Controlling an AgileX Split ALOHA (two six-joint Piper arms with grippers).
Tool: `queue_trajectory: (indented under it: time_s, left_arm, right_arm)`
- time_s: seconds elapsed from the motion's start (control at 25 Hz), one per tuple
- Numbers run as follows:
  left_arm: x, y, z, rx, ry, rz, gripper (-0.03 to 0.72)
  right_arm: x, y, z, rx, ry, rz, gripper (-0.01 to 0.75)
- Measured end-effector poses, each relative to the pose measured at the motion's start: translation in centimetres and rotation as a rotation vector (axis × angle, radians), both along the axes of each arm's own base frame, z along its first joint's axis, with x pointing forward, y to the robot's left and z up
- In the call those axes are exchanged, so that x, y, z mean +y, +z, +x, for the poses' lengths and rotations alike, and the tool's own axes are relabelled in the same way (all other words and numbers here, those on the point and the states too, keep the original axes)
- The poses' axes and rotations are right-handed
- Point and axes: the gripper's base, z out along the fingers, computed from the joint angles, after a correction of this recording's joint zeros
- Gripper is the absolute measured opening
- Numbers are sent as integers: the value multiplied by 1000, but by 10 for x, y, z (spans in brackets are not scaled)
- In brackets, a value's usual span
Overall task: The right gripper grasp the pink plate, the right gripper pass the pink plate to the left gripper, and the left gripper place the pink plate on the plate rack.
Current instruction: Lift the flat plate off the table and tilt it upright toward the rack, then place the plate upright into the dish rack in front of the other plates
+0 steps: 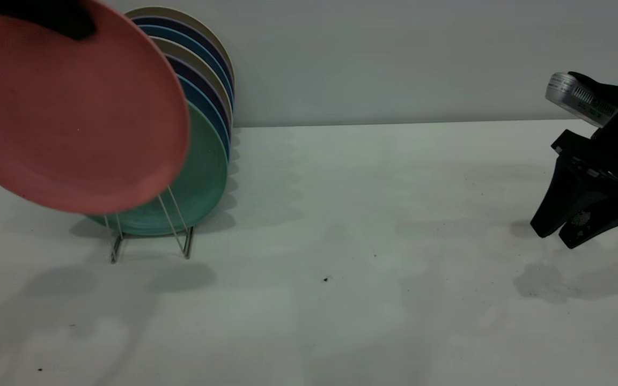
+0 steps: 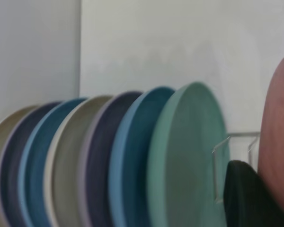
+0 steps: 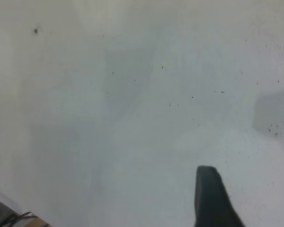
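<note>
Left gripper (image 1: 46,19) holds pink plate (image 1: 70,107) by its top rim, tilted in the air before the rack's (image 1: 151,236) front loops, just ahead of the teal plate (image 1: 201,177); risk: rim clips teal plate or wire; right gripper (image 1: 582,225) more than half open, empty, well clear.

matt salmon plastic pink plate (image 1: 67,112), thin shiny wire plate rack (image 1: 172,225), smooth matt table (image 1: 341,241)
</note>
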Motion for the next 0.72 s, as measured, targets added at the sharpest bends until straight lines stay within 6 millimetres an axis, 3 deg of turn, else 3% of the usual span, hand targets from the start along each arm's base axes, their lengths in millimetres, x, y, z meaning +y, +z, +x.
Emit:
queue_trajectory:
  time_s: [0.16, 0.4, 0.72]
  left_arm:
    - [10, 7, 16, -12, 18, -4, 97]
    - [9, -8, 41, 16, -6, 1, 97]
    - [8, -9, 51, -44, 5, -15, 97]
  right_arm:
    - [0, 0, 0, 1, -2, 0, 418]
    - [0, 0, 0, 6, 0, 4, 417]
    - [0, 0, 0, 6, -1, 6, 417]
